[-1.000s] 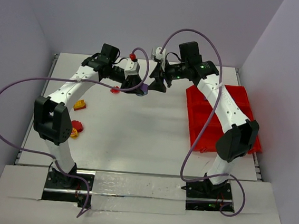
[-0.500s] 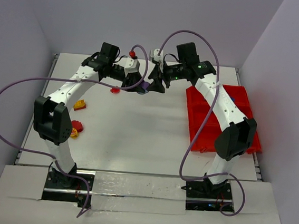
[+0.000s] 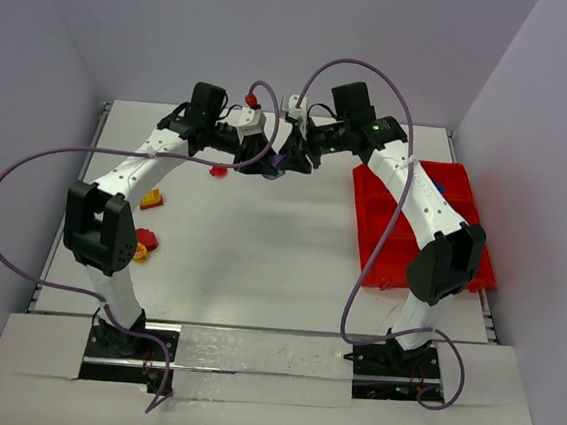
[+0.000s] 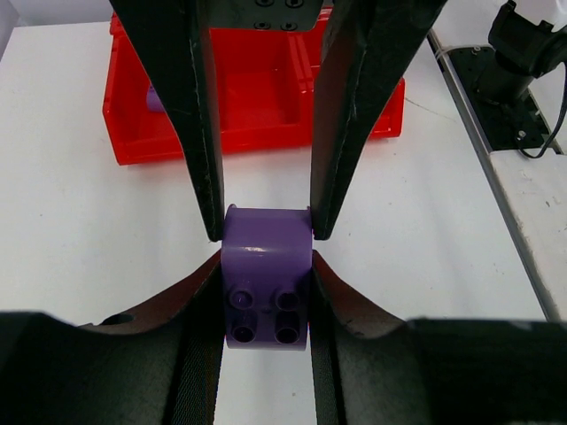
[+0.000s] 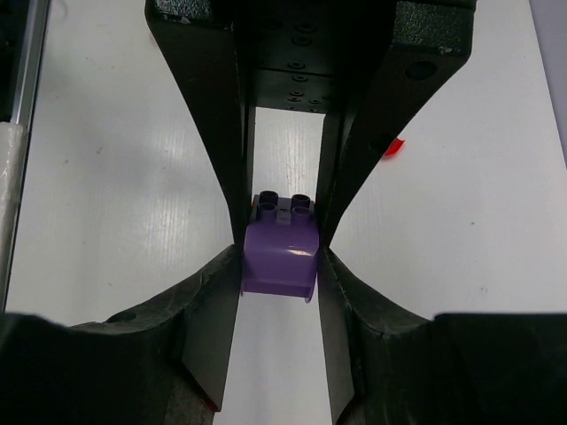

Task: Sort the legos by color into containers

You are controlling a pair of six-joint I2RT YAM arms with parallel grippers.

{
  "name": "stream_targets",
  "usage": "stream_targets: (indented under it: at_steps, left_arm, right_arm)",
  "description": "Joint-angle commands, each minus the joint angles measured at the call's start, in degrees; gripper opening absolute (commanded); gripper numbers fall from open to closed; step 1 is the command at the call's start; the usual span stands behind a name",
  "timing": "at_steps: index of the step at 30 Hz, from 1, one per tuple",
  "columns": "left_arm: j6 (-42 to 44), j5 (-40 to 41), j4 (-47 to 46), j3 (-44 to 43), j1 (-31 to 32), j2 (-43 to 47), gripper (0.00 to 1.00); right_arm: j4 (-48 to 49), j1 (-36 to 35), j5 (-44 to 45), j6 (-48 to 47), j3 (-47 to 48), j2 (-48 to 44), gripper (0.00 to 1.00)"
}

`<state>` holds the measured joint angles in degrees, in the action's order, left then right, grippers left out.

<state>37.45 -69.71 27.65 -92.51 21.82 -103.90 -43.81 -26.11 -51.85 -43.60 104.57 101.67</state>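
Note:
A purple lego (image 3: 276, 169) hangs above the far middle of the table, held between both grippers, which meet tip to tip. In the left wrist view my left gripper (image 4: 266, 270) is shut on the studded end of the purple lego (image 4: 266, 292). The right gripper's fingers (image 4: 204, 177) come in from the right and pinch the lego's far end. In the right wrist view my right gripper (image 5: 281, 266) is closed on the smooth sides of the purple lego (image 5: 282, 257). The containers, a red tray (image 3: 435, 202), lie on the right.
A small red lego (image 3: 218, 172) lies just left of the grippers. A yellow-orange lego (image 3: 150, 199) and a red one (image 3: 145, 238) sit on the table's left side. The tray (image 4: 257, 133) holds a purple piece (image 4: 155, 97) in a far compartment.
The right gripper has closed its fingers on the purple lego. The left gripper has kept its hold, almost still.

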Motion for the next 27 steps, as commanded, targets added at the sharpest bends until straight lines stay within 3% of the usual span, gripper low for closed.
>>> stream_targets:
  at_steps: [1,5,8,17,18,20,22,23,24,27]
  left_arm:
    - [-1.1,-2.1,-4.4,-0.3,0.2,3.1,0.03]
    - [-1.8,-2.3,-6.2,0.7,0.1,3.6,0.03]
    - [-2.5,-2.3,-7.6,1.5,0.1,4.2,0.03]
    - [-3.6,-2.1,-8.9,2.2,0.0,4.5,0.04]
    - [-4.1,-2.1,-9.2,2.2,0.0,4.5,0.1]
    - [-4.6,-1.7,-9.5,2.2,0.0,4.4,0.21]
    - [-6.9,-0.1,-11.0,2.4,-0.1,4.5,0.61]
    - [-8.3,0.6,-11.7,2.6,-0.2,4.6,0.71]
    - [-10.5,1.5,-13.0,3.1,-0.4,4.9,0.99]
    - [-18.2,3.8,-21.6,6.9,-2.2,6.8,0.99]
  right_arm:
    - [-1.3,-0.6,-0.7,-0.5,0.9,0.9,0.49]
    - [-1.5,-0.5,-0.4,-0.6,0.9,1.1,0.66]
    - [-1.7,-0.5,-0.3,-0.9,0.8,1.1,0.68]
    - [-0.4,-0.5,-0.1,-0.6,0.2,1.0,0.25]
    - [-1.0,-0.5,0.1,-0.8,0.8,1.1,0.12]
    - [-1.4,-0.5,0.7,-0.5,1.3,1.6,0.0]
    - [-0.5,-0.1,1.3,0.9,1.1,1.3,0.0]
    - [0.0,0.1,1.3,1.5,1.0,1.2,0.0]
    - [0.4,0.8,1.4,2.2,0.9,1.0,0.0]
    - [0.7,3.7,1.7,3.9,1.0,0.4,0.0]
